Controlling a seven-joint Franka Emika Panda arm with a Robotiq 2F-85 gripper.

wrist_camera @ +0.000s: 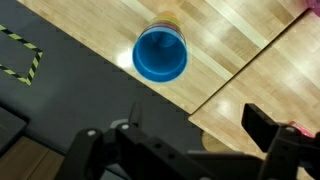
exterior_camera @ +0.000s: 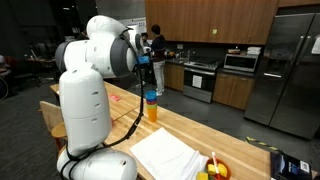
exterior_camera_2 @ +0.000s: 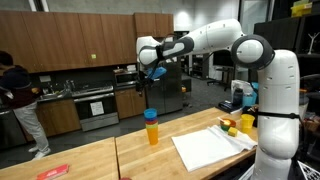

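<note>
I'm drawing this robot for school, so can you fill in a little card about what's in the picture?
Tool: open, holding nothing, up in the air
Below the tool: stack of cups, blue on top and orange at the bottom, standing upright
Cups stand on: wooden table
Nearby: white cloth lying flat, apart from the cups
Background: kitchen with a person
</note>
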